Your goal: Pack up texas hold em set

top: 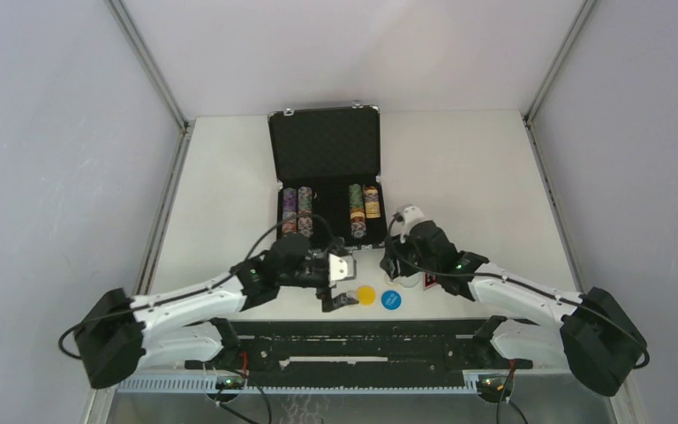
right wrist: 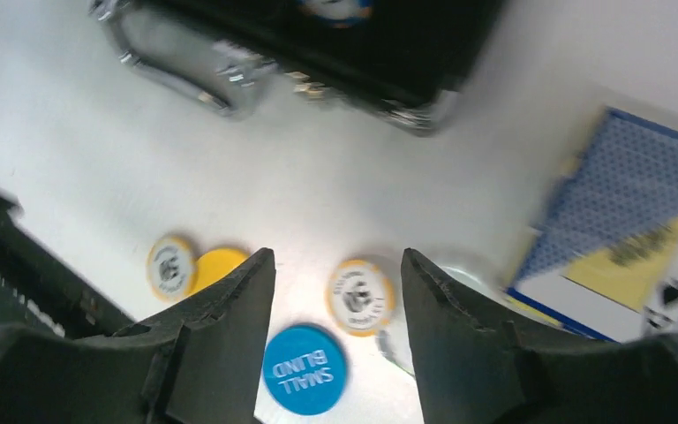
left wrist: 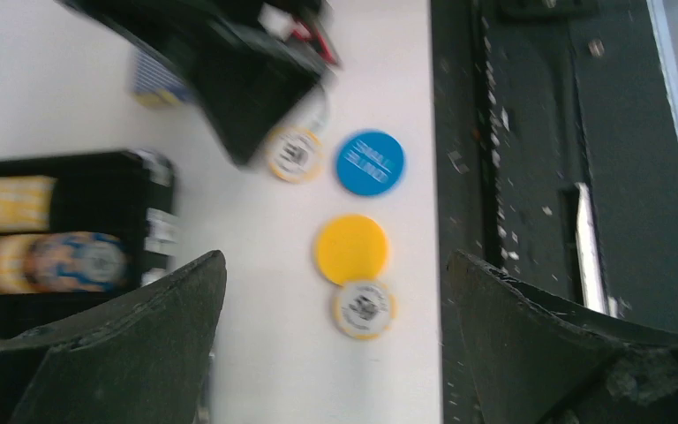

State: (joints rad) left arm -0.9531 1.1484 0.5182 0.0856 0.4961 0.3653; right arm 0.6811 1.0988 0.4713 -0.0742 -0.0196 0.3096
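Left claw point(left wrist: 335, 258) is spread wide with nothing in it, hanging right over the yellow button point(left wrist: 351, 249), and a loose chip point(left wrist: 363, 309) sits touching that button's edge. Just beside them lies the blue small-blind button point(left wrist: 370, 162). Across from it the right claw point(right wrist: 335, 261) has its jaws apart too, gripping nothing, and a second chip point(right wrist: 360, 296) lies flat on the tabletop point(top: 477, 177) below the gap. Out to the right claw's side we've got the card deck point(right wrist: 636, 212), blue back up, and what looks like the red-black triangle token point(top: 429, 283) near it. Beyond all that, mid-tabletop, the briefcase point(top: 325, 146) stands open with its lid upright and its metal handle point(right wrist: 172, 71) facing the arms. It is black and textured, with silver corners. The chip stacks point(top: 297, 212) are already laid in rows on both sides of it, and the middle looks dark; we can't tell what's in there. So we'd call it partly done: the bulk of the chips are home, while the buttons, two stray chips, deck and token are still out, and the lid is yet to close.
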